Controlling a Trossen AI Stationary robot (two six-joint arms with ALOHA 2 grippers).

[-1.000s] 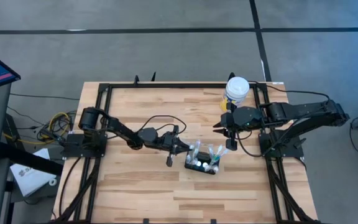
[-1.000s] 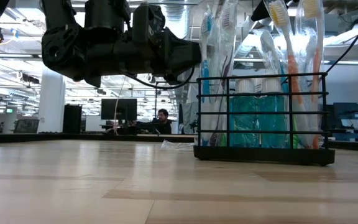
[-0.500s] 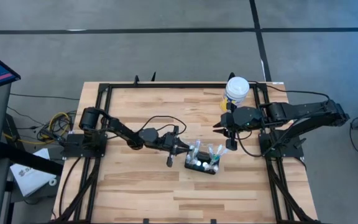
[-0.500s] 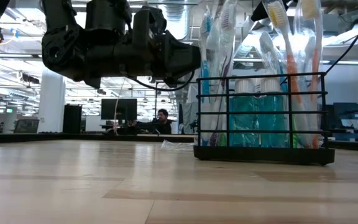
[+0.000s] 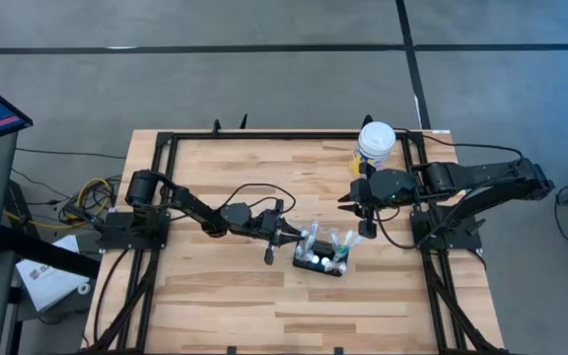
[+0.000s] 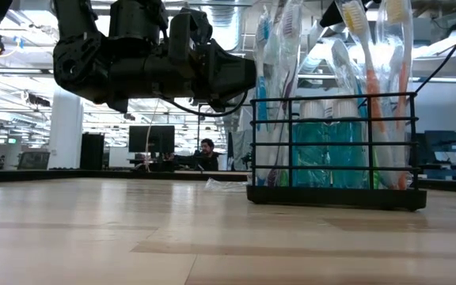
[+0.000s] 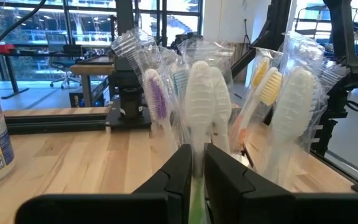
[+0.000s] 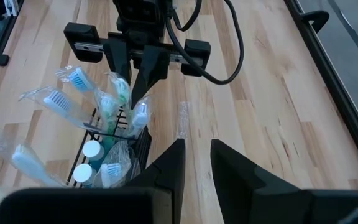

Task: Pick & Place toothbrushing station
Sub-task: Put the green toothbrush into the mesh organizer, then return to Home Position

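Toothbrushes [image 5: 325,243] fill the toothbrushing station [image 5: 319,262]; left pincer [image 7: 197,167] pinches one, right pincer [image 8: 196,163] apart.

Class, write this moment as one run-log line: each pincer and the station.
left pincer: at wrapped toothbrush | right pincer: waiting, empty | toothbrushing station: on table

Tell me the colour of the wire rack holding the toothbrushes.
Black. The wire rack shows best in the low view, standing on the wooden table.

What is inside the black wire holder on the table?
The toothbrushing station holds several plastic-wrapped toothbrushes standing upright, plus blue-green bottles with white caps. The wrappers and the bottles cover the lower ends of the brushes and the holder's floor.
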